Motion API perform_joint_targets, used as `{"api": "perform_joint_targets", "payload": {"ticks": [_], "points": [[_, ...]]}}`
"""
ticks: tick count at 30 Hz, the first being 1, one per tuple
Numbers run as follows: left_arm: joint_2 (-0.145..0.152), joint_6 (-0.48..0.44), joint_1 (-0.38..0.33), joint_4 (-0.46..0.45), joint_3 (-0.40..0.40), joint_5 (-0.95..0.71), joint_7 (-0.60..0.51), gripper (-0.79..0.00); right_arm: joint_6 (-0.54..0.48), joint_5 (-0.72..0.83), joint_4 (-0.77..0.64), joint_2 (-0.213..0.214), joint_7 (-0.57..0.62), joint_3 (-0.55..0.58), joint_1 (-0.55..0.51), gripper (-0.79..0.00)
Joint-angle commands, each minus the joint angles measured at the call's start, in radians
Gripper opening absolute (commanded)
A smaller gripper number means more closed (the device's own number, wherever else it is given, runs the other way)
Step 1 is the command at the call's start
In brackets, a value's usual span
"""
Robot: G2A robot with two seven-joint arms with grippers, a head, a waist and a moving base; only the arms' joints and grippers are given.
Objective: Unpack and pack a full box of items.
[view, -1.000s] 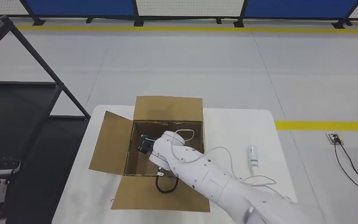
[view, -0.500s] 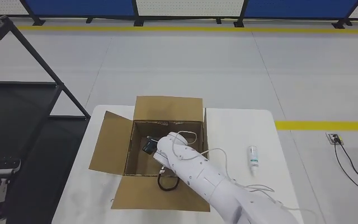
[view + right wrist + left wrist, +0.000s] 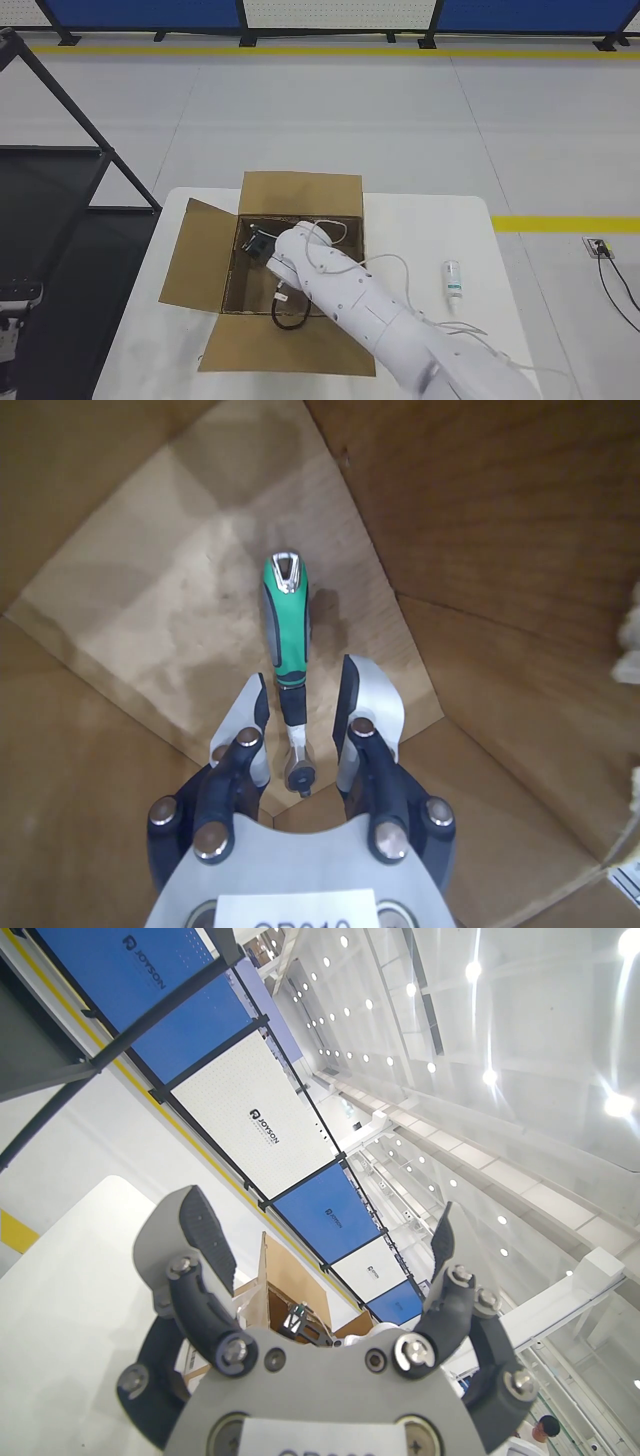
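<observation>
Cardboard walls close round your right claw [image 3: 303,681], which sits low inside the box [image 3: 196,256] with its fingers apart, one on either side of the narrow metal neck of the green-handled ratchet [image 3: 287,625]. The ratchet lies flat on the box floor near a corner, its head towards the wrist and its handle pointing away. Neither pad appears to touch it now.

Over the last second, the top view shows the right arm shifting its wrist a little, ending nearer the far left part of the box. The box itself has not slid on the bench [image 3: 430,222], and the white tube [image 3: 453,281] lies where it did, on the bench well apart from the box. You can take that as letting go rather than lining up for a pick: the ratchet is no longer held.

Your left claw [image 3: 322,1209] is raised towards the ceiling, spread wide and empty.

Brushing the slim neck as you withdraw may shift the tool, so watch it.
</observation>
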Motion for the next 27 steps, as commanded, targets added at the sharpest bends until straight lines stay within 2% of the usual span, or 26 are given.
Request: {"api": "perform_joint_targets", "payload": {"ticks": [1,4,6,9,13,14,15,16,18,19,23,25,27], "points": [[0.0,-0.001,0.0,-0.002,0.006,0.003,0.0,0.0,-0.001,-0.008,-0.065,0.02,0.006,0.022,-0.008,-0.456],[-0.001,-0.002,-0.001,-0.005,0.013,0.007,0.0,0.0,0.018,-0.05,-0.217,0.071,0.025,0.073,-0.038,-0.446],[-0.001,-0.001,-0.001,-0.008,0.016,0.008,0.0,0.0,0.034,-0.092,-0.369,0.117,0.049,0.128,-0.081,-0.434],[-0.002,-0.001,-0.002,-0.013,0.024,0.013,-0.002,0.0,0.044,-0.207,-0.692,0.202,0.136,0.245,-0.209,-0.428],[-0.002,-0.001,-0.002,-0.022,0.038,0.02,-0.003,0.0,-0.036,-0.342,-1.198,0.296,0.264,0.431,-0.463,-0.416],[-0.002,-0.001,-0.002,-0.025,0.042,0.023,-0.005,0.0,-0.058,-0.366,-1.298,0.31,0.278,0.465,-0.519,-0.397],[-0.003,-0.002,-0.002,-0.028,0.047,0.026,-0.005,0.0,-0.076,-0.386,-1.383,0.321,0.283,0.497,-0.566,-0.259],[-0.003,-0.001,-0.002,-0.03,0.053,0.029,-0.005,0.0,-0.084,-0.405,-1.453,0.33,0.281,0.525,-0.606,-0.231],[-0.003,-0.001,-0.001,-0.035,0.062,0.036,-0.004,0.0,-0.076,-0.454,-1.558,0.341,0.27,0.566,-0.667,-0.055],[-0.004,-0.001,-0.001,-0.037,0.066,0.039,-0.003,0.0,-0.061,-0.489,-1.594,0.345,0.265,0.584,-0.691,0.0],[-0.004,0.0,-0.001,-0.043,0.074,0.05,0.0,0.0,0.052,-0.65,-1.702,0.355,0.252,0.67,-0.766,0.0],[-0.004,0.001,-0.002,-0.046,0.077,0.054,0.001,0.0,0.122,-0.754,-1.719,0.358,0.263,0.72,-0.801,0.0],[-0.005,0.001,0.0,-0.049,0.079,0.056,0.002,0.0,0.16,-0.781,-1.72,0.36,0.274,0.764,-0.836,0.0]]}}
